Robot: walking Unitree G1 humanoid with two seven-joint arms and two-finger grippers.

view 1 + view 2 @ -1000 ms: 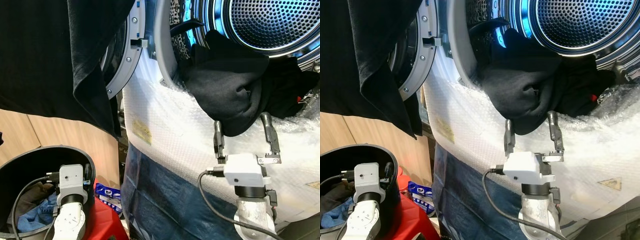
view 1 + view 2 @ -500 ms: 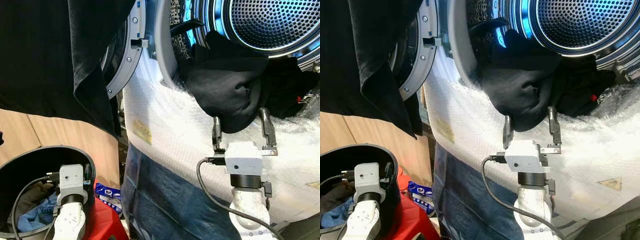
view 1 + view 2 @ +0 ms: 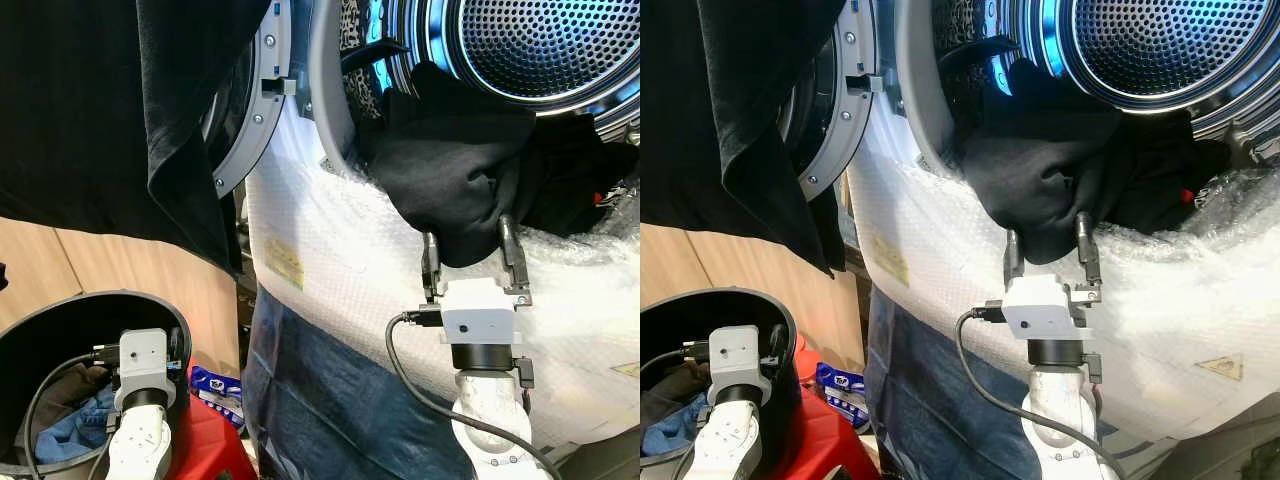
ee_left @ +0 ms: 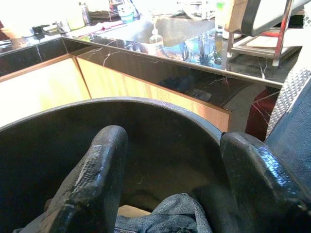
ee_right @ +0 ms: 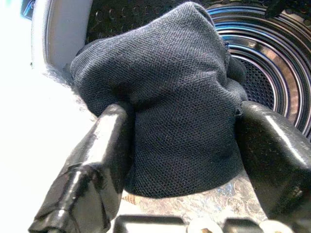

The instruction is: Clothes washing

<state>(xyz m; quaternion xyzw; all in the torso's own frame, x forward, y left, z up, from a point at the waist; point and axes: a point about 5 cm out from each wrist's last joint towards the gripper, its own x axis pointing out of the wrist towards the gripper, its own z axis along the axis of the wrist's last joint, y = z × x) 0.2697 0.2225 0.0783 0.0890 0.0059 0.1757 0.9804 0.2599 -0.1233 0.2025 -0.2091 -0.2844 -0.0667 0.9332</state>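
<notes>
A black garment spills out of the washing machine's open drum and hangs over the bubble-wrapped front. My right gripper points up at its hanging bottom, open, one finger on each side of the cloth. In the right wrist view the dark knit garment fills the gap between the fingers. My left gripper is open inside a black bin, above blue denim cloth; the left wrist shows at the bin's rim.
The round machine door stands open to the left, with a large black cloth draped before it. Bubble wrap and blue film cover the machine's front. A red object lies by the bin. Wooden cabinets stand behind.
My right gripper has risen and shifted slightly left, so its fingers now flank the garment's bottom and stand closer together. The left arm has not moved.
</notes>
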